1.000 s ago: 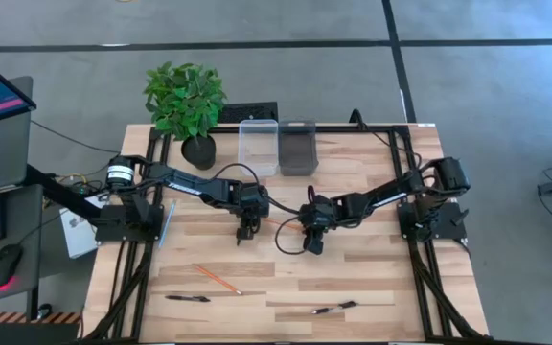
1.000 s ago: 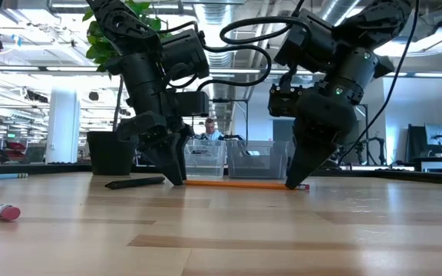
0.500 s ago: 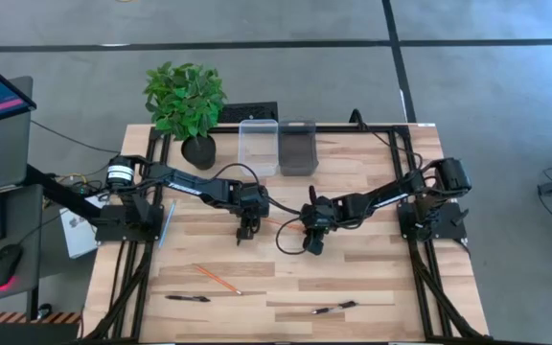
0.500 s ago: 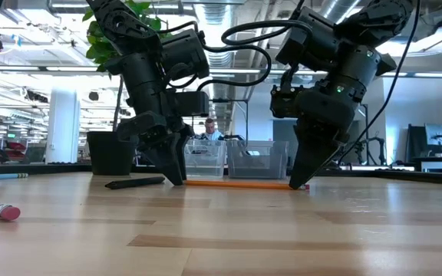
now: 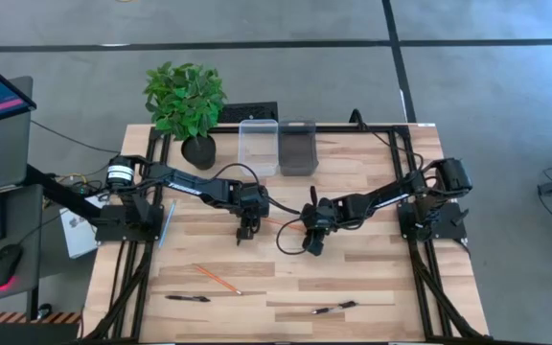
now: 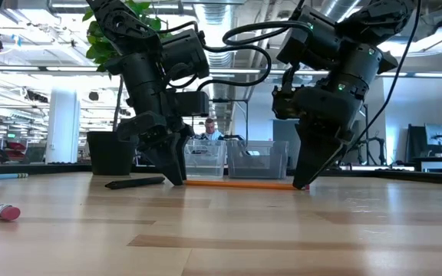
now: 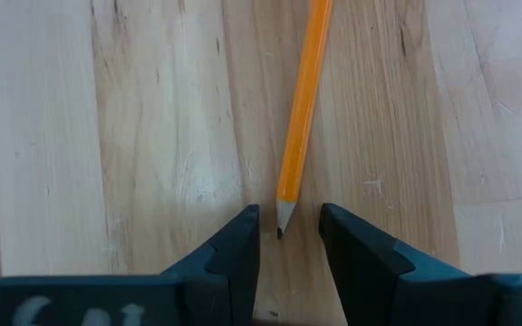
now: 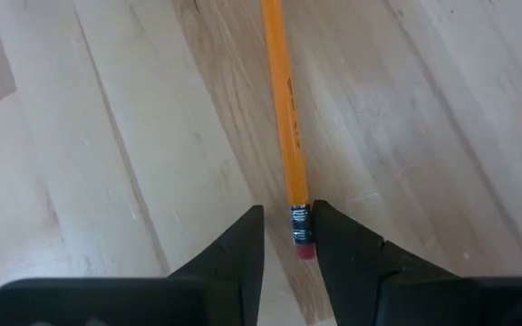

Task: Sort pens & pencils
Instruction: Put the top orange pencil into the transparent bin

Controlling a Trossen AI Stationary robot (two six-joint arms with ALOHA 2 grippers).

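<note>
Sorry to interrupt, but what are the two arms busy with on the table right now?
Both arms are down at one orange pencil lying mid-table. The left gripper straddles its sharpened tip; the right gripper straddles its eraser end, fingers apart on each. The pencil lies flat. Another pencil and two pens wait nearer the front edge.

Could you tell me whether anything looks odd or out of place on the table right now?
One thing: both claws sit at opposite ends of the same pencil, the left claw straddling its tip, the right claw its eraser end. It lies flat on the table.
</note>
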